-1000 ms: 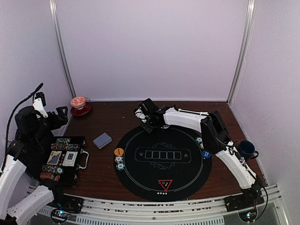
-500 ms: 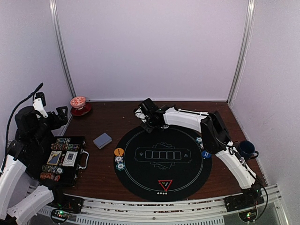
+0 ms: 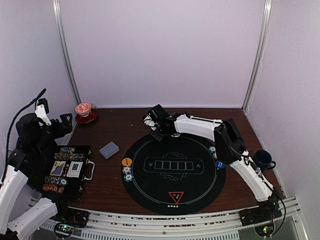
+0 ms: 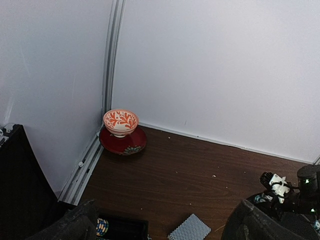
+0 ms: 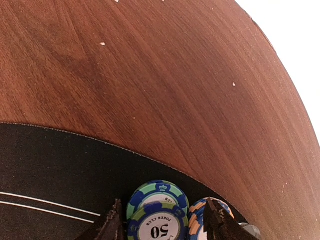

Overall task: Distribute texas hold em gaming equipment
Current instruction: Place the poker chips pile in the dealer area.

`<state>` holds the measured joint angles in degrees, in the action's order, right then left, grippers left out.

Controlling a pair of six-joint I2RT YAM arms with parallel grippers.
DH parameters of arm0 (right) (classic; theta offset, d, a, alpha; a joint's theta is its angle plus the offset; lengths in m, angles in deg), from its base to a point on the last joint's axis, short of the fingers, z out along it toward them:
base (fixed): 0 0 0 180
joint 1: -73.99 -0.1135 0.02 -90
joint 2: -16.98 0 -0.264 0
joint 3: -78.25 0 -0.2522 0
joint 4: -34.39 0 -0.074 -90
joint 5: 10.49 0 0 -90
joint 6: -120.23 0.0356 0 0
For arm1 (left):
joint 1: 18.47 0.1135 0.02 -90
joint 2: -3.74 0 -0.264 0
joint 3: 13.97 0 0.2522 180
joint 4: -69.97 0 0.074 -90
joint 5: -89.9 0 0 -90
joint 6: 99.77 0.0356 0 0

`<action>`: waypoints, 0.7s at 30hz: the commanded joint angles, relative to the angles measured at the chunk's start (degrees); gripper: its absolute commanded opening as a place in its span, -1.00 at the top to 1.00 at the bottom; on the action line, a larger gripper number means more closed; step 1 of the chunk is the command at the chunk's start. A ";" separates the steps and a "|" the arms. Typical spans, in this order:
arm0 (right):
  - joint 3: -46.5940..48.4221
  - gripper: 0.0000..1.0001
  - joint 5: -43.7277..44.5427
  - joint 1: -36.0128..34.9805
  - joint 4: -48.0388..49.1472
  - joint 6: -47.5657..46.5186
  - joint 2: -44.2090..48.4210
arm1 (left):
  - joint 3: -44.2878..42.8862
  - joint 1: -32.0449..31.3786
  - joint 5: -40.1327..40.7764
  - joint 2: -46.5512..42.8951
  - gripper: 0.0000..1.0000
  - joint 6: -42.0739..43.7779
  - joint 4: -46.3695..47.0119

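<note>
My right gripper (image 5: 162,217) hangs low over the far rim of the black round mat (image 3: 150,185), jaws open with small gaps on either side of a blue-green "50" chip (image 5: 157,227). That chip lies on a green-blue chip (image 5: 159,191); an orange-blue chip (image 5: 197,220) sits beside it by the right finger. From above, the right gripper (image 3: 159,131) covers these chips. A grey-blue card deck (image 3: 109,149) lies left of the mat. An orange button (image 3: 126,162) and chips (image 3: 127,173) sit at the mat's left edge. A blue button (image 3: 220,164) and chips (image 3: 213,151) are at its right, a red triangle (image 3: 176,196) at the near edge. My left gripper (image 4: 160,220) is open and empty.
An open black case (image 3: 67,170) with chip rows and cards stands at the left under my left arm. A red-and-white bowl on a red dish sits in the far left corner. A dark blue mug (image 3: 262,159) stands at the right, beside my right arm.
The right gripper's jaws have spread apart around the chips at the mat's far rim. Neither arm has visibly shifted.
</note>
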<state>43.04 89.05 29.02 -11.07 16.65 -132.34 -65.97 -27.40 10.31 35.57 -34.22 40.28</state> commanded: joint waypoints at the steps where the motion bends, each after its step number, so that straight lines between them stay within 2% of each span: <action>1: 2.42 -0.13 1.38 0.32 -1.19 -0.45 -1.07 | 0.27 0.52 -0.54 0.07 -0.96 -0.43 3.18; 10: 4.00 -0.37 -2.62 -0.70 -5.62 -2.70 4.84 | 0.27 0.54 -0.53 0.04 -0.96 -0.43 3.15; 13: 3.00 -0.55 -2.01 -0.91 -6.70 -3.20 8.45 | 0.27 0.58 -0.49 0.06 -0.96 -0.43 3.14; 16: -1.88 -0.85 0.59 -0.99 -5.90 -3.44 12.55 | 0.34 0.58 -0.50 -0.13 -0.96 -0.47 3.09; 18: -6.52 -0.97 1.89 -0.92 -4.95 -3.68 15.59 | 0.36 0.52 -0.53 -0.19 -0.96 -0.50 3.11; 21: -14.73 -1.00 3.63 -0.95 -1.46 -4.41 19.70 | 0.27 0.56 -0.58 -0.13 -0.96 -0.51 3.18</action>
<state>36.37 88.90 28.26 -15.92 13.42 -119.14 -65.97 -27.40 10.18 35.55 -34.33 40.30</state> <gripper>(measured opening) 0.996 0.978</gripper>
